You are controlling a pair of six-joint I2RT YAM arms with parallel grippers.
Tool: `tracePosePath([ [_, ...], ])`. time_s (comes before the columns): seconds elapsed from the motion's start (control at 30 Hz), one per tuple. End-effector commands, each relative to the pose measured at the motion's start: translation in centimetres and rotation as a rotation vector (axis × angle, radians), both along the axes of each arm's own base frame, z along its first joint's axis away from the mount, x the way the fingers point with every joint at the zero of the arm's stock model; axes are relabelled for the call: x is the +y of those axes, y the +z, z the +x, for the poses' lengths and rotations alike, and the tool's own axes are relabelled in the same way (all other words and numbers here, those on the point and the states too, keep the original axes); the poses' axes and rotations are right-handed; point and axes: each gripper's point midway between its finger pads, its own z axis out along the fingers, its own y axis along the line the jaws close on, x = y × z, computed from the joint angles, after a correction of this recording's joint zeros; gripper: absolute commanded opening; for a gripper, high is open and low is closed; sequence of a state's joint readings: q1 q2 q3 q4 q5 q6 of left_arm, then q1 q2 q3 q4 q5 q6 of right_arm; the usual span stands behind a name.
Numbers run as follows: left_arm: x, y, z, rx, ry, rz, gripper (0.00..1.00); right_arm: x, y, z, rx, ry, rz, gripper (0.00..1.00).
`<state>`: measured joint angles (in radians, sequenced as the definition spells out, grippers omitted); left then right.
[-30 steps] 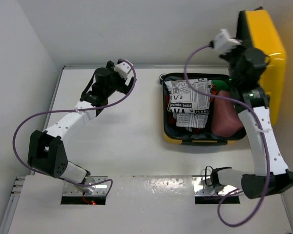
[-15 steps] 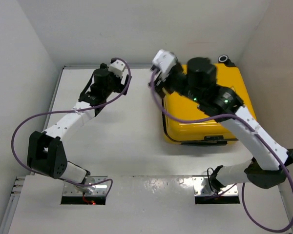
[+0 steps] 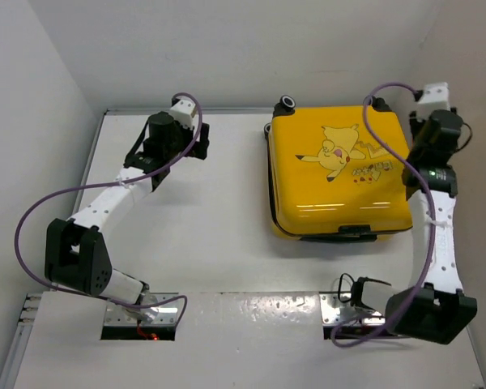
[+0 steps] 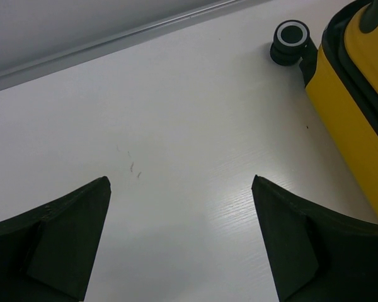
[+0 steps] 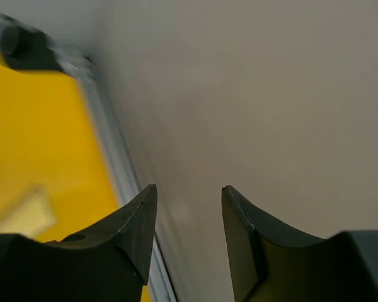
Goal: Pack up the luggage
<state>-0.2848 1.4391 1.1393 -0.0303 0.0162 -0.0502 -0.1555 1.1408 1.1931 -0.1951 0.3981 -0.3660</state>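
Evidently near the end of packing: shows the luggage (image 3: 338,170) lying flat on the far right part of the table (image 3: 211,227), lid down, cartoon print facing up, nothing of the contents visible. Leaves, by the look of it, only the securing of the shell. Cannot tell zipped from merely pressed together along the dark zipper band (image 4: 364,87) between the two halves. Finds the right gripper (image 5: 189,189) off the far right corner of the luggage, close to the side wall (image 5: 271,94), fingers a little apart with nothing between them. Finds the left gripper (image 4: 179,182) over bare tabletop just left of the luggage, near a black wheel (image 4: 290,39), fingers spread wide and likewise empty. Calls next, probably, for bringing one gripper down to the seam to find a zipper pull, too small to make out from above, and for steadying the glossy lid with the other so as not to push the luggage across the table. Demands a narrow pinch and a path following the rounded corners; risks slipping on the smooth shell otherwise.
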Motion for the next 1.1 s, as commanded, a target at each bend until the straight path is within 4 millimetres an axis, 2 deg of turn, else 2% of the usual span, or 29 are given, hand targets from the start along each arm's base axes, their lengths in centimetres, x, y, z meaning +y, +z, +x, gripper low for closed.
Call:
tracePosePath([
  [0.0, 0.1, 0.4, -0.1, 0.002, -0.004, -0.043, 1.0, -5.0, -0.1, -2.2, -0.024, -0.124, 0.007, 0.45],
  [0.03, 0.1, 0.7, -0.1, 0.002, -0.004, -0.043, 1.0, -5.7, -1.4, -2.0, 0.008, -0.122, 0.028, 0.45],
  [0.07, 0.4, 0.3, 0.1, 0.011, -0.004, -0.044, 1.0, -8.7, -2.3, -3.8, 0.019, -0.204, 0.059, 0.45],
  [0.1, 0.3, 0.7, 0.2, 0.011, -0.001, -0.053, 1.0, -9.0, -3.1, -3.8, 0.045, -0.184, 0.082, 0.44],
  [0.13, 0.8, 0.2, 0.4, 0.021, 0.01, -0.05, 1.0, -10.3, -4.2, -4.0, 0.07, -0.191, 0.112, 0.44],
  [0.17, 0.5, 0.2, 0.4, 0.025, 0.003, -0.062, 1.0, -11.1, -5.4, -5.0, 0.123, -0.198, 0.136, 0.44],
  [0.23, 0.9, -0.3, 0.6, 0.039, 0.011, -0.072, 1.0, -11.4, -6.8, -4.6, 0.143, -0.129, 0.195, 0.44],
  [0.27, 0.7, -0.3, 0.5, 0.041, 0.001, -0.076, 1.0, -11.4, -8.8, -5.0, 0.213, -0.121, 0.237, 0.44],
  [0.3, 1.1, 0.3, 0.8, 0.03, 0.009, -0.078, 1.0, -11.6, -9.9, -5.1, 0.237, -0.096, 0.265, 0.45],
  [0.33, 1.0, -0.1, 0.9, 0.039, 0.01, -0.076, 1.0, -10.8, -10.2, -4.5, 0.231, -0.022, 0.305, 0.45],
  [0.37, 0.9, 0.3, 1.0, 0.031, 0.001, -0.081, 1.0, -10.2, -12.0, -4.6, 0.278, 0.013, 0.358, 0.45],
  [0.43, 1.3, -0.1, 1.2, 0.042, 0.015, -0.089, 1.0, -9.8, -13.9, -4.3, 0.317, 0.055, 0.407, 0.45],
  [0.47, 1.1, 0.4, 1.3, 0.033, 0.006, -0.094, 1.0, -9.4, -15.8, -3.8, 0.354, 0.089, 0.447, 0.45],
  [0.5, 1.4, 0.0, 1.5, 0.042, 0.009, -0.095, 1.0, -9.2, -16.7, -3.9, 0.38, 0.099, 0.464, 0.45],
  [0.63, 1.2, 0.8, 1.6, 0.032, -0.001, -0.1, 1.0, -8.5, -20.9, -3.3, 0.419, 0.133, 0.536, 0.45],
  [0.73, 1.5, 0.9, 1.5, 0.044, 0.003, -0.11, 1.0, -7.6, -24.9, -3.2, 0.484, 0.134, 0.619, 0.44],
  [0.87, 2.7, 1.8, 1.3, 0.046, 0.022, -0.166, 1.0, -5.8, -29.0, -3.6, 0.579, 0.13, 0.705, 0.43],
  [0.9, 3.5, 1.2, 1.2, 0.07, 0.04, -0.203, 1.0, -5.1, -29.7, -3.5, 0.599, 0.13, 0.725, 0.41],
  [0.93, 4.0, 0.6, 1.1, 0.09, 0.052, -0.224, 1.0, -4.7, -31.2, -3.7, 0.635, 0.123, 0.763, 0.4],
  [1.0, 4.9, 0.6, 1.0, 0.108, 0.086, -0.305, 1.0, -3.0, -32.2, -3.7, 0.675, 0.131, 0.805, 0.38],
  [1.03, 6.1, 0.0, 0.9, 0.13, 0.106, -0.338, 1.0, -2.2, -33.1, -4.2, 0.701, 0.128, 0.822, 0.38],
  [1.07, 6.7, 0.1, 0.9, 0.136, 0.121, -0.366, 1.0, -0.6, -33.2, -3.7, 0.725, 0.165, 0.813, 0.37],
])
